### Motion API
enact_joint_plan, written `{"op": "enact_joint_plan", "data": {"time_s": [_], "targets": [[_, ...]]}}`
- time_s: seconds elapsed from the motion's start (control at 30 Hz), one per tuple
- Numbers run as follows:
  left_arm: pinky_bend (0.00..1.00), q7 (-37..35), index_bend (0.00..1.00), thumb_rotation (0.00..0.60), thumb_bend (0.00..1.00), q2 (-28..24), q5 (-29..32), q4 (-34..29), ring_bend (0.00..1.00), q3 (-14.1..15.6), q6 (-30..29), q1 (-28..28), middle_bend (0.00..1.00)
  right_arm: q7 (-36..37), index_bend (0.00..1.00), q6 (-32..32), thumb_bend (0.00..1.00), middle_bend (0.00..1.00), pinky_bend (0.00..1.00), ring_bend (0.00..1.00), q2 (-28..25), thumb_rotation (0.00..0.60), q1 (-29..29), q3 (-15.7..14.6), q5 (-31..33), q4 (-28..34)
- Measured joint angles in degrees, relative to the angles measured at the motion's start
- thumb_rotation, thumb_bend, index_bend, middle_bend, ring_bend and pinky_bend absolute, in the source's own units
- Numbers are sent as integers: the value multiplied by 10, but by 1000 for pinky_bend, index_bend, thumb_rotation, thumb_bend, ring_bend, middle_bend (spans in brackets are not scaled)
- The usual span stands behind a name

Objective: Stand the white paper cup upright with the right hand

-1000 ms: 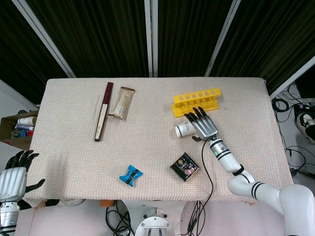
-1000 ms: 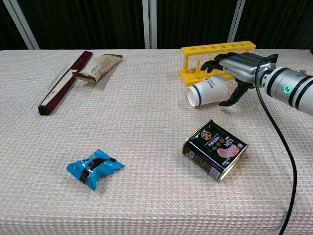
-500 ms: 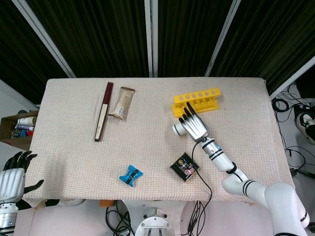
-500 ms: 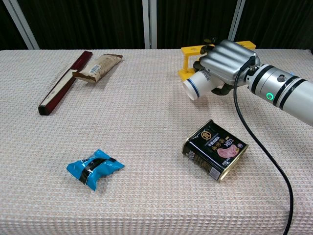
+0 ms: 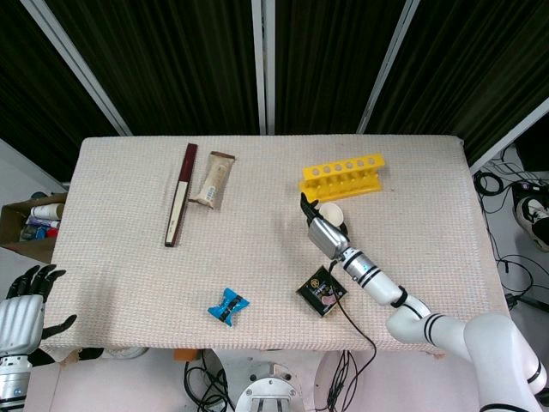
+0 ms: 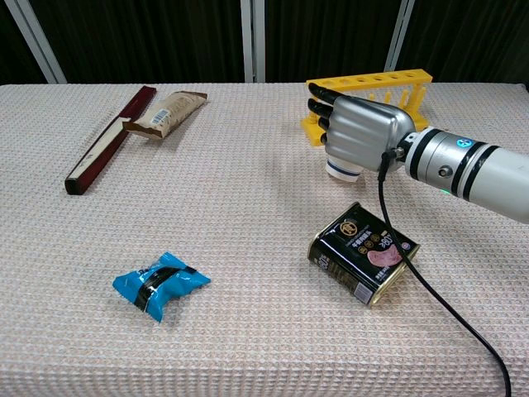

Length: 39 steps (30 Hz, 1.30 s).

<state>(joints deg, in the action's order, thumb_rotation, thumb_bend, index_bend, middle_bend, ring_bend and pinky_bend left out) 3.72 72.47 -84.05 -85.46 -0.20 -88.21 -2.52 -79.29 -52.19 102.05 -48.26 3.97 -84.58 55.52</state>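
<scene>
Chest view: right hand wraps the white paper cup, fingers curled round its far and left side, back of the hand toward the camera. Only the lower band of the cup shows beneath the hand, white with a thin blue ring near the bottom edge; that edge sits on or just above the counter, cannot tell which. Cup reads close to upright here. Head view: right hand seen edge-on, cup's open round mouth facing up, pale cream inside, just in front of the yellow rack. Cup lies right of counter centre, nearer the far edge than the near one.

Yellow rack stands directly behind the hand, toward the far edge. Black tin lies flat on the near side of the cup, close by but apart from it, a black cable crossing its right end. Blue wrapper sits toward the near left corner. Dark red box and tan snack bar lie side by side toward the far left.

Left hand hangs off the counter's near left corner, fingers apart, holding nothing.
</scene>
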Motion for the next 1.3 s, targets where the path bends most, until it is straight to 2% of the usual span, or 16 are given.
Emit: {"op": "enact_joint_plan", "data": {"time_s": [0.1,0.13,0.27,0.4,0.6,0.8,0.9,0.93,1.0,1.13,1.3], "targets": [[171,-2,230,600,19,0,0,2,93,-1,-5,-2,151,-61,24,11,268,22,0,0,6,600,3,7,36,17],[171,-2,230,600,19,0,0,2,93,-1,-5,-2,151,-73,8,8,267,9,0,0,7,600,7,10,46,27],[170,-1,230,600,19,0,-1,1,93,-2,-4,-1,152,-89,0,-17,259,0,0,0,-3,600,20,15,58,70],[171,1,230,600,19,-1,-5,-2,93,-2,-3,1,151,-86,0,-50,258,0,0,0,-33,600,37,17,63,139],[170,4,230,600,19,-3,-5,-7,93,-5,-3,3,152,-9,0,-144,255,1,0,0,-100,600,83,13,45,244],[170,14,230,600,19,-3,-8,-11,93,-7,0,9,152,162,0,-223,237,86,0,0,-159,600,141,10,30,307],[170,18,230,600,19,-2,-8,-13,93,-9,1,12,152,279,0,-255,234,95,0,0,-187,600,174,6,24,321],[170,19,230,600,19,-2,-7,-14,93,-9,2,12,152,343,0,-272,233,95,0,0,-202,600,193,2,20,325],[171,21,230,600,19,-2,-5,-16,93,-10,3,12,152,407,0,-289,232,84,0,0,-217,600,212,-4,16,328],[171,24,230,600,19,-2,-1,-19,93,-12,0,11,151,578,0,-341,232,59,0,0,-262,600,279,-29,0,331],[170,27,230,600,19,2,-3,-20,93,-14,-10,9,152,732,0,-378,233,51,0,0,-312,600,345,-65,-20,338]]}}
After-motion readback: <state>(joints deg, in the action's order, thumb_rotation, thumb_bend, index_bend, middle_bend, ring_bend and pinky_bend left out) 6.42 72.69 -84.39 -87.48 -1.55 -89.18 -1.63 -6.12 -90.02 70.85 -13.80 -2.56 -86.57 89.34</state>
